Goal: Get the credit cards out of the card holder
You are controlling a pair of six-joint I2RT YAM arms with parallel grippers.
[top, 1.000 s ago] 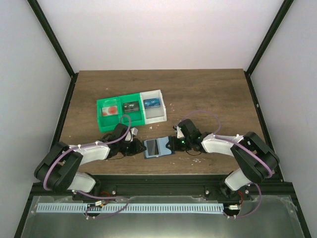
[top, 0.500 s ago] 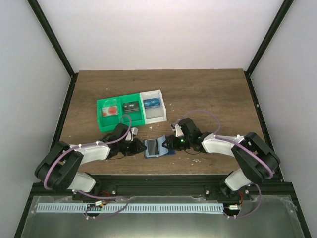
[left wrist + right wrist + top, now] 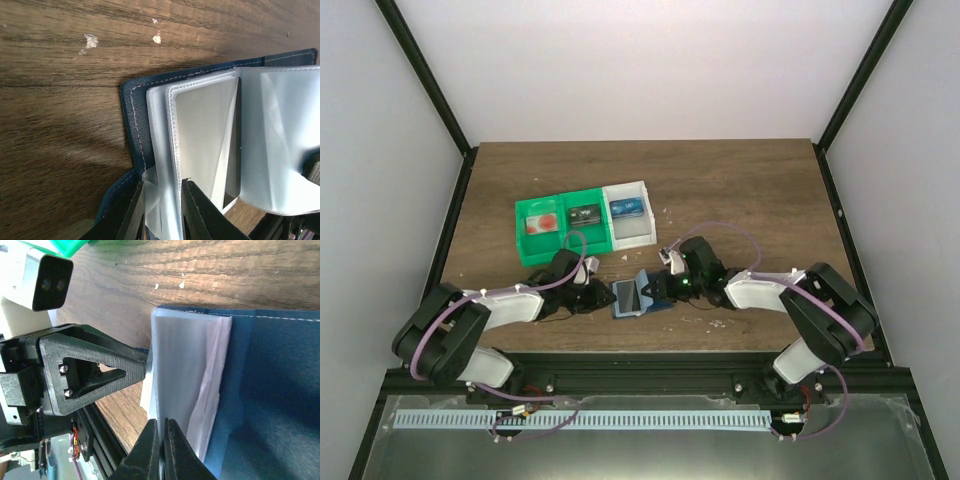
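One card holder [image 3: 638,297] open on worktop [image 3: 740,190] near front edge, between arms | left gripper [image 3: 162,189] slightly parted, clamping its clear pockets [image 3: 202,125] | right gripper [image 3: 161,429] pinched tight on one of them

Blue card holder [image 3: 632,298] open, clear pockets fanned; three credit cards [image 3: 584,214] well apart behind

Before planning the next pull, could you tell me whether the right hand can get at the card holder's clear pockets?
Likely yes: the right hand is shut on a clear pocket, nothing lies between, and the left hand grips the card holder from the opposite side.
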